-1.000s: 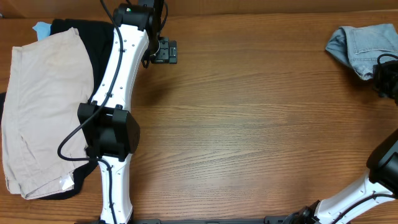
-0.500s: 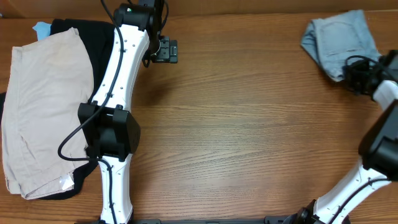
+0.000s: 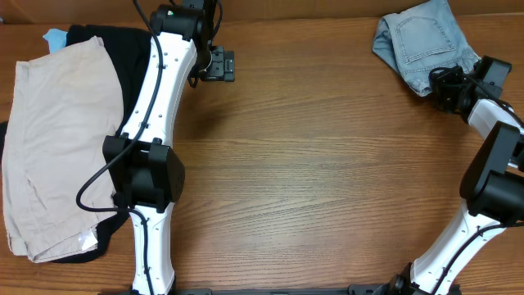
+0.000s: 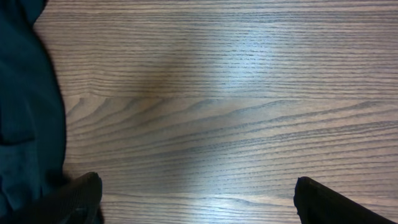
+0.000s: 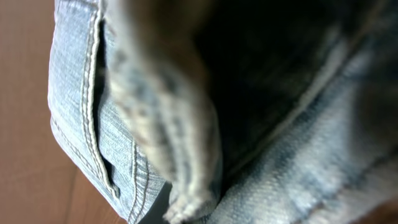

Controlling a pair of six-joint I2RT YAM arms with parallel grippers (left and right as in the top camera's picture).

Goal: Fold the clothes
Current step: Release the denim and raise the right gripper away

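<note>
**Left arm** (image 3: 157, 90): the white links rise from a base at the bottom of the overhead view, through a black elbow joint, to a wrist near the top. The left gripper (image 3: 218, 65) projects rightward from the wrist. Its jaws are spread wide, with dark fingertips (image 4: 74, 198) at both lower corners of the left wrist view.

**Right arm** (image 3: 491, 176): it climbs the right side from its base, the forearm angled inward. The right gripper (image 3: 443, 85) has its jaws closed on the edge of the denim shorts (image 3: 422, 37).
</note>
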